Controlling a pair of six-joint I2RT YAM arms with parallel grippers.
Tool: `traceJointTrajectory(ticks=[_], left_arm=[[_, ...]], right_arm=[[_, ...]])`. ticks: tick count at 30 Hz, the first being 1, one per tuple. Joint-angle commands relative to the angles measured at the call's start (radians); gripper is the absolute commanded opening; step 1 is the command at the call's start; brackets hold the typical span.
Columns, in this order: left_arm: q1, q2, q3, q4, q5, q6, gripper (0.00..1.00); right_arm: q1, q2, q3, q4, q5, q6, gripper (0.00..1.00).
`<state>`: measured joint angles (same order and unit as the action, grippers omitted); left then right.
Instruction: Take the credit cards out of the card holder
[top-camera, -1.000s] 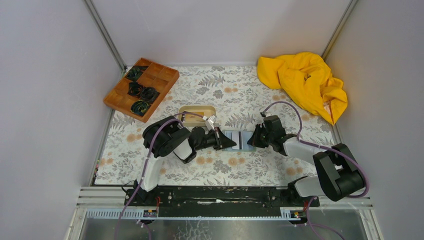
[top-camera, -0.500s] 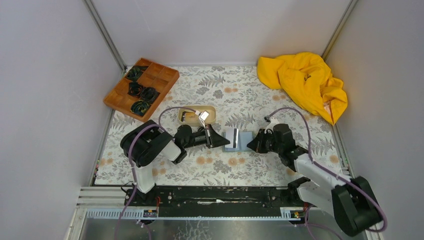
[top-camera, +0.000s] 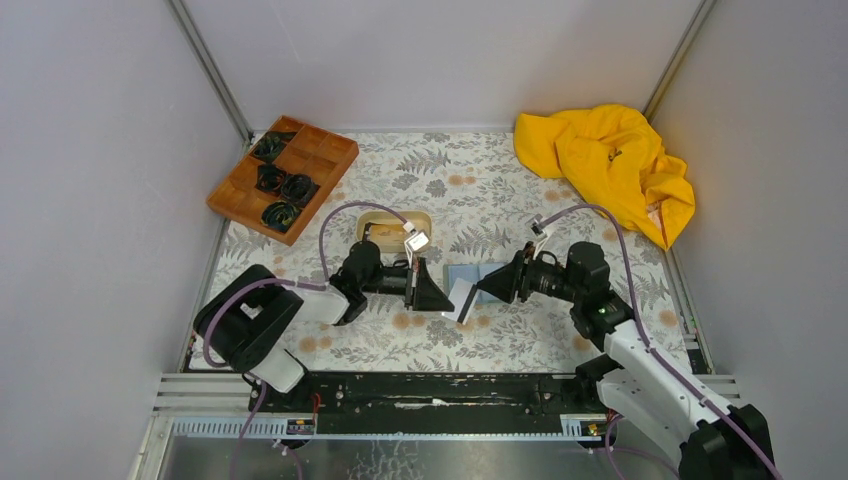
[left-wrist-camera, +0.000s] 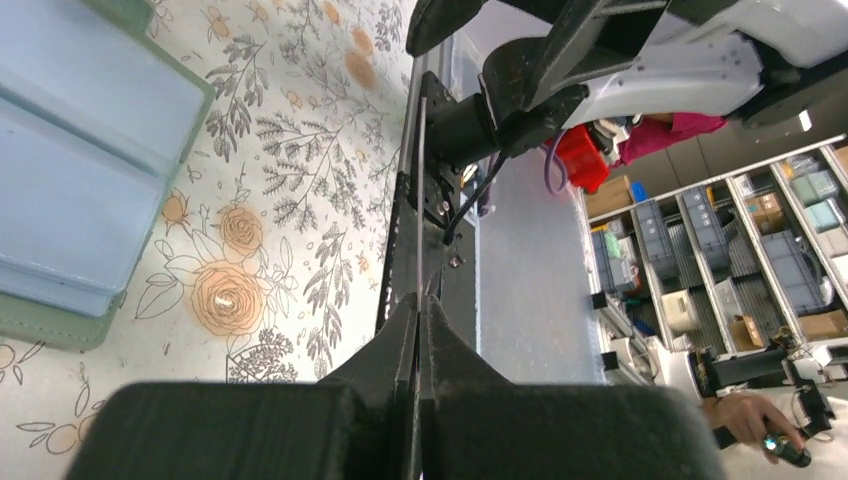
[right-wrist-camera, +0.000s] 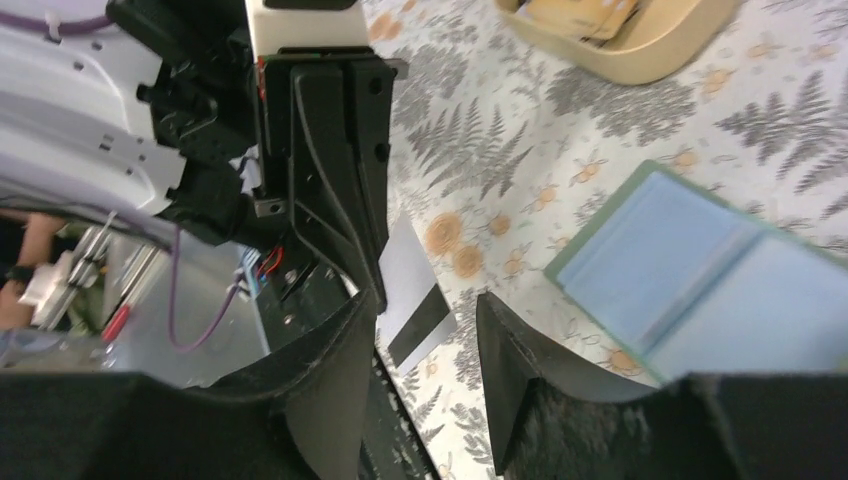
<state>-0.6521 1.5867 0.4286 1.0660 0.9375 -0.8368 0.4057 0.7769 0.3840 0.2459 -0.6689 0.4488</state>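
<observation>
The card holder (top-camera: 482, 271) lies open on the flowered cloth, its light blue inner panels (right-wrist-camera: 690, 270) facing up; in the left wrist view it (left-wrist-camera: 80, 150) sits at the upper left. A whitish credit card with a dark stripe (top-camera: 462, 300) (right-wrist-camera: 415, 300) hangs well above the cloth in front of the holder. My left gripper (top-camera: 443, 298) (left-wrist-camera: 418, 300) is shut on that card, which shows edge-on as a thin line between the jaws. My right gripper (top-camera: 487, 287) (right-wrist-camera: 428, 305) stands open, its fingers apart on either side of the card and off it.
A beige oval tray (top-camera: 390, 214) (right-wrist-camera: 650, 55) behind the left gripper holds a tan-orange card (right-wrist-camera: 580, 15). A wooden compartment tray (top-camera: 330, 150) with dark coiled items is at the back left. A yellow cloth (top-camera: 610, 165) lies at the back right.
The right gripper has opened. The card came out of the holder and moved toward the front edge in the left gripper; both arms drew back.
</observation>
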Motion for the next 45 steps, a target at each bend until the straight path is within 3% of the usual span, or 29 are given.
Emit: traceJointTrajectory(ticks=[1,5,23,25,28,30,31,35,36,40,45], left_arm=[[-0.024,-0.077,0.039,-0.241,0.050,0.175,0.00],[-0.048,-0.095,0.066,-0.318,0.033,0.213,0.00],[-0.069,-0.150,0.077,-0.285,0.053,0.176,0.00],[-0.069,-0.145,0.079,-0.287,0.051,0.177,0.00],[-0.069,-0.134,0.081,-0.287,0.052,0.176,0.00],[-0.069,-0.133,0.079,-0.284,0.047,0.174,0.00],[-0.068,-0.135,0.077,-0.282,0.043,0.171,0.06],[-0.052,-0.194,0.059,-0.319,-0.002,0.186,0.54],[-0.042,-0.218,0.051,-0.348,-0.029,0.198,0.62],[-0.020,-0.384,0.055,-0.704,-0.321,0.314,0.77],[-0.007,-0.627,0.028,-0.930,-0.714,0.313,0.92]], right_arm=[[0.005,0.026,0.017,0.112,-0.207,0.042,0.49],[0.005,0.047,0.013,0.140,-0.234,0.057,0.47],[0.066,0.132,0.015,0.143,-0.243,0.032,0.46],[0.075,0.134,0.018,0.134,-0.241,0.025,0.38],[0.079,0.124,0.022,0.111,-0.219,0.016,0.11],[0.080,0.120,0.022,0.108,-0.209,0.013,0.01],[0.079,0.118,0.024,0.103,-0.199,0.011,0.00],[0.079,0.121,0.039,0.087,-0.105,0.024,0.00],[0.079,0.127,0.043,0.100,-0.072,0.042,0.00],[0.078,0.198,0.055,0.250,0.065,0.159,0.00],[0.078,0.408,0.089,0.509,0.257,0.253,0.00]])
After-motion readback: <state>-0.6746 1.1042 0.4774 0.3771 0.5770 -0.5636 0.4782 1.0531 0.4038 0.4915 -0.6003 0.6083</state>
